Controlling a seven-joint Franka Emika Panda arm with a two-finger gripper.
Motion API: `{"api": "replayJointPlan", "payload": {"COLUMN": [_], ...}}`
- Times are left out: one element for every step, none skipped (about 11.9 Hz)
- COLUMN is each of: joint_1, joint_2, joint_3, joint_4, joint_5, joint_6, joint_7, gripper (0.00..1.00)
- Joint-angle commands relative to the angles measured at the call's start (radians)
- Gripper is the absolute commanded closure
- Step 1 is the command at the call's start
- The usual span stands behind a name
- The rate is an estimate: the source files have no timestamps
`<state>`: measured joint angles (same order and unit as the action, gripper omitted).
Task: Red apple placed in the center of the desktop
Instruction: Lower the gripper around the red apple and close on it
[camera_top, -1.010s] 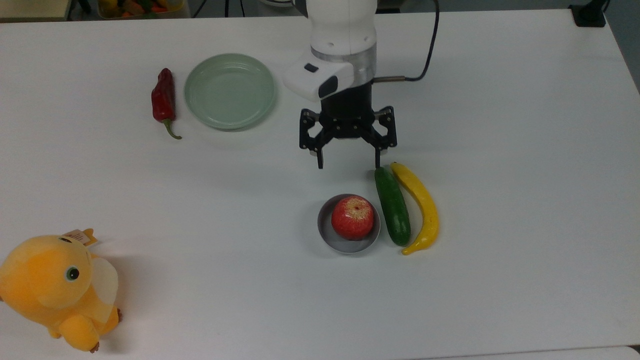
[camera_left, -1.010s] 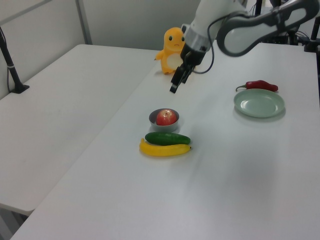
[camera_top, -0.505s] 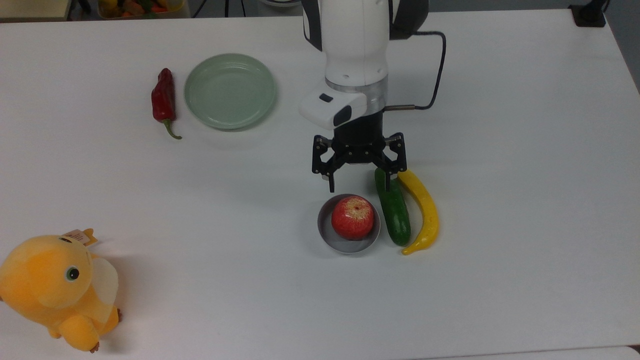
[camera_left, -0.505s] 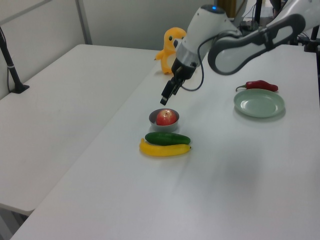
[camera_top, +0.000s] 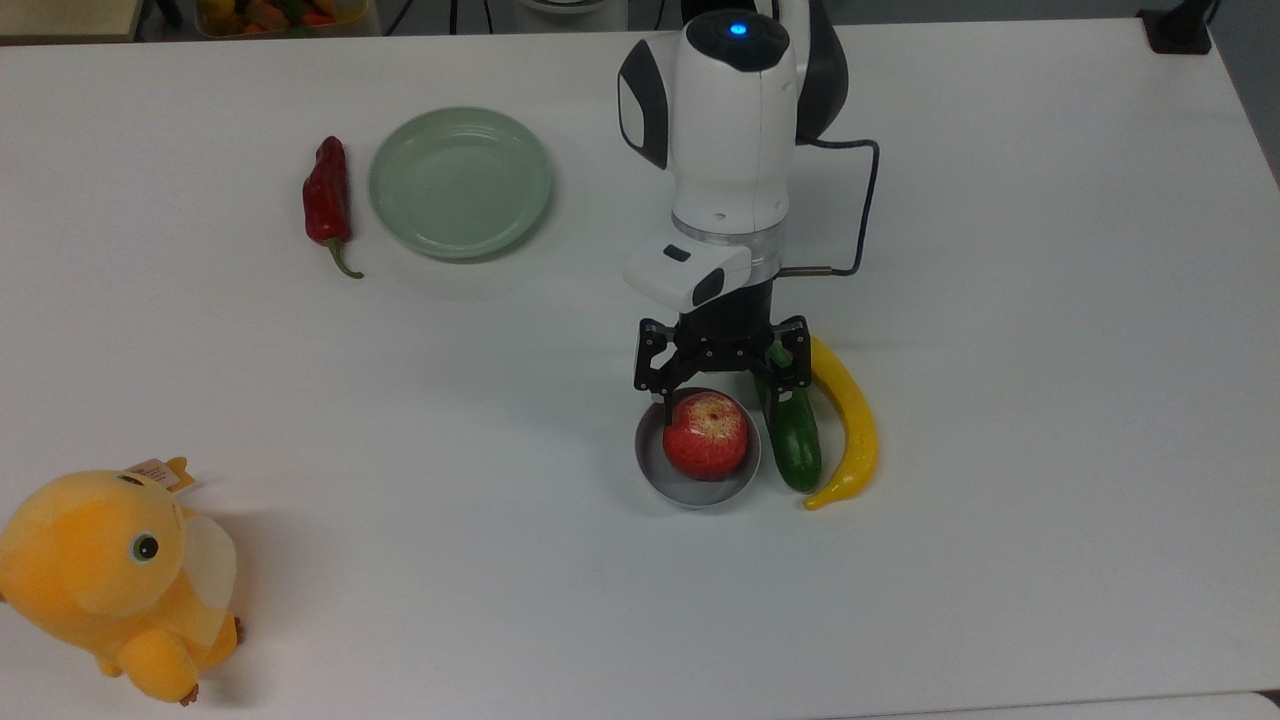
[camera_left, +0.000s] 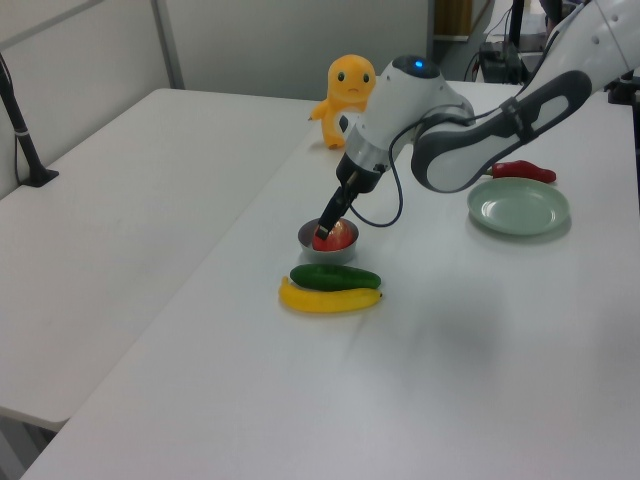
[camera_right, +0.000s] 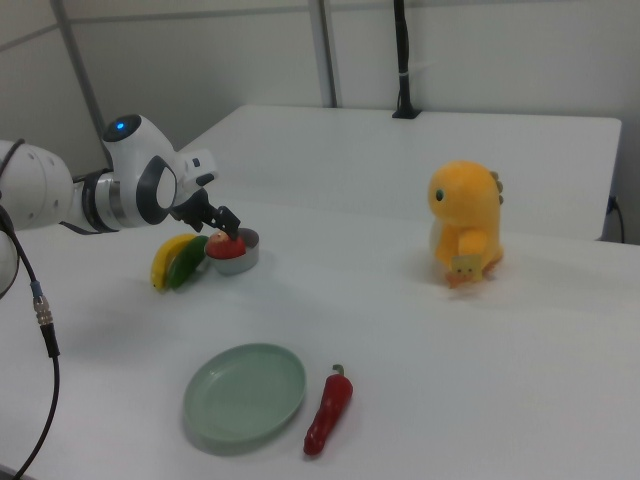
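Apple (camera_top: 705, 435) in small grey bowl (camera_top: 660, 473), mid-table (camera_top: 1000, 560), well away from every edge. Claw (camera_top: 718, 400) spread wide, straddling apple's far side, holding nothing.

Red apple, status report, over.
Claw open, fingers straddling the red apple. Apple sits in the small grey bowl, not yet gripped. Cucumber close beside the top view's right finger.
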<state>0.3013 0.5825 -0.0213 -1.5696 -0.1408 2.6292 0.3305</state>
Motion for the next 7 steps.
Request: {"api": "replayJointPlan", "payload": {"joint_1": [0.005, 0.005, 0.005, 0.007, 0.007, 0.007, 0.007], "joint_2": [0.043, 0.046, 0.048, 0.057, 0.057, 0.059, 0.059], "joint_3": [-0.005, -0.005, -0.005, -0.005, -0.005, -0.005, -0.005], "joint_4": [0.028, 0.026, 0.026, 0.026, 0.026, 0.023, 0.022], "joint_5": [-0.045, -0.057, -0.071, -0.078, -0.092, -0.12, -0.15], "joint_6": [0.044, 0.052, 0.052, 0.052, 0.052, 0.052, 0.051], "joint_7": [0.041, 0.042, 0.042, 0.042, 0.042, 0.041, 0.042], "gripper": [0.0, 0.0, 0.0, 0.0, 0.04, 0.15, 0.3]}}
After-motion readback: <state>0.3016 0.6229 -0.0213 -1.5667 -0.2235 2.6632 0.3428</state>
